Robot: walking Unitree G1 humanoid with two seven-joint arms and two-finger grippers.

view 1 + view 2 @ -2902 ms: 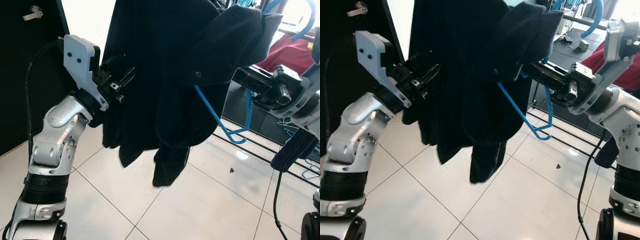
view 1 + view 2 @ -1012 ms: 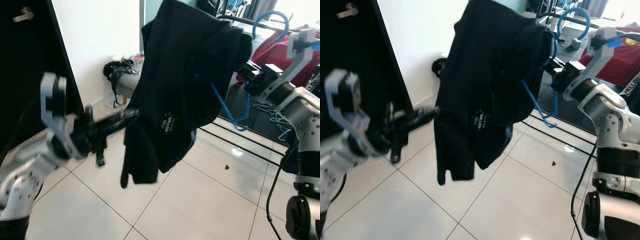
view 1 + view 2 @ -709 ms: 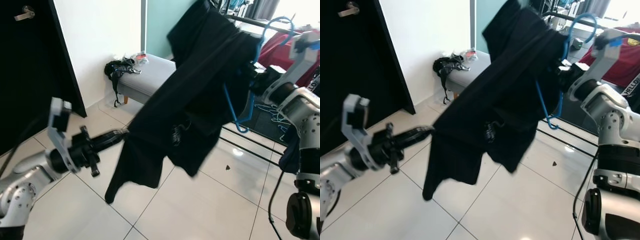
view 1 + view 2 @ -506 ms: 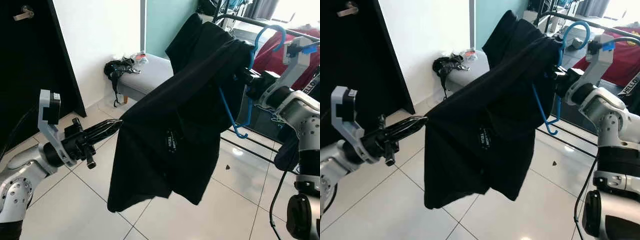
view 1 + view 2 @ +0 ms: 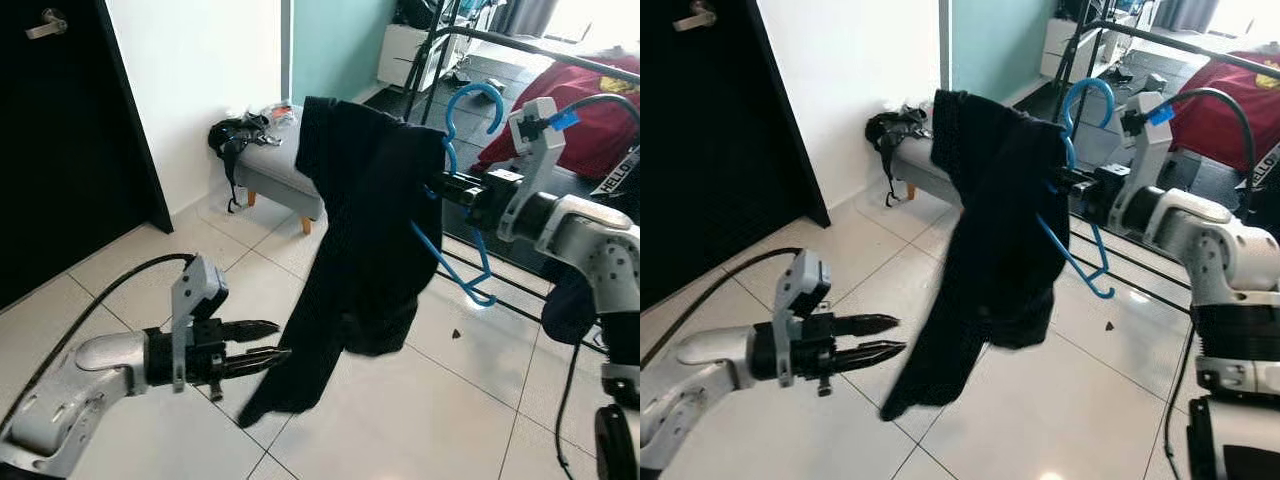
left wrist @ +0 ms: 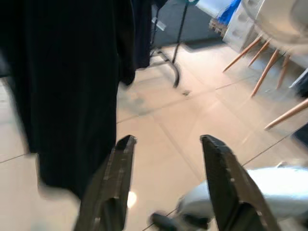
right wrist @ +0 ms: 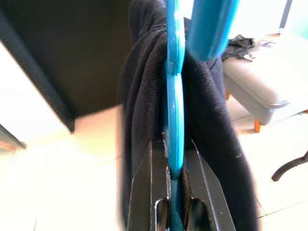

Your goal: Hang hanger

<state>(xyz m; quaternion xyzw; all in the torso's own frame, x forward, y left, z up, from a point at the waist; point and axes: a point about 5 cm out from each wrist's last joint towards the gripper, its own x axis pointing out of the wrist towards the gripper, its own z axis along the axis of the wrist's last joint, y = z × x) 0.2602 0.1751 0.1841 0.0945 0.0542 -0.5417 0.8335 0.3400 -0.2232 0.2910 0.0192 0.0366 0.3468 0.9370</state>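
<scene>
Blue hanger [image 5: 455, 215]: held up in the air near a dark metal rail [image 5: 520, 45] — hook [image 5: 472, 98] uppermost, not on the rail.
Black garment [image 5: 365, 250]: draped over the hanger, hanging down toward the white tiled floor [image 5: 420, 410].
Right gripper [image 7: 174, 190]: clamped on the hanger's blue stem.
Left gripper [image 5: 262, 340]: low over the tiles, fingers [image 6: 118, 175] spread and empty — just beside the garment's lower tip.
Grey stool [image 5: 275, 170]: by the wall, behind the garment.

bright daylight (from upper right) | glare on floor tiles [image 5: 470, 305] | wrist views blurred
</scene>
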